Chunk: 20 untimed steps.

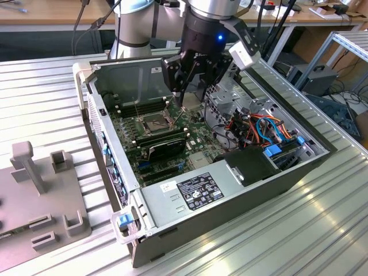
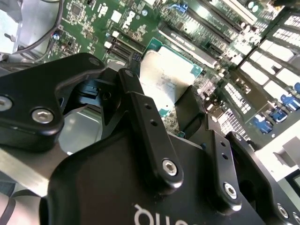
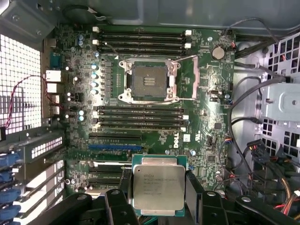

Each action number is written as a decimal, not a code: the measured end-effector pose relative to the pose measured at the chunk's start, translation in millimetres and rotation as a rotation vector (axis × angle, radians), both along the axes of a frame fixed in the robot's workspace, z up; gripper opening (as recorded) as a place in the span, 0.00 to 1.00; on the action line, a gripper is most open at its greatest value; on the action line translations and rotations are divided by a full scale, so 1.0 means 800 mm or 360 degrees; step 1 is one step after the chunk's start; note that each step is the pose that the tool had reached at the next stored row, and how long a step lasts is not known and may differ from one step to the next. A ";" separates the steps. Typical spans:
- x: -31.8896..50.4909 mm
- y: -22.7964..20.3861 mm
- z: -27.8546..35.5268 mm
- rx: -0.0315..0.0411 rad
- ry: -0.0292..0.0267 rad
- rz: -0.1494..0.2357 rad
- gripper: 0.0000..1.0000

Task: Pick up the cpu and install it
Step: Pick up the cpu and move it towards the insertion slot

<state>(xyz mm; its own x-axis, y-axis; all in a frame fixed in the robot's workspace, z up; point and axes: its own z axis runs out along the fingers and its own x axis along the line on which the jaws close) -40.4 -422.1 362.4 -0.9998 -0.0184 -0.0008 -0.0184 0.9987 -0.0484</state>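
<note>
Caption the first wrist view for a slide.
Pincer grips the cpu over the motherboard, away from the empty socket.

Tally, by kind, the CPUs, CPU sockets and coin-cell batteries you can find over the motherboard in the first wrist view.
cpu: 1
CPU socket: 1
coin-cell battery: 1
Total: 3

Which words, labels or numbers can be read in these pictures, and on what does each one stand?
None can be read with certainty.
cpu, held between the fingers: fine print on its metal top, too small.
motherboard: white markings, too small.
label on the grey metal box: print and symbols, blurred.
gripper: white letters on its black body, cut off by the picture's edge.
</note>
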 end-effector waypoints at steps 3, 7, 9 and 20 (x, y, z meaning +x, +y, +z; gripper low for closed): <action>-0.001 0.0040 -0.0012 0.0000 -0.00001 0.0000 0.55; -0.001 0.0044 -0.0012 0.0000 -0.00001 0.0000 0.55; -0.001 0.0044 -0.0012 0.0000 0.00000 0.0000 0.55; -0.002 0.0120 -0.0026 0.0000 0.00000 0.0000 0.55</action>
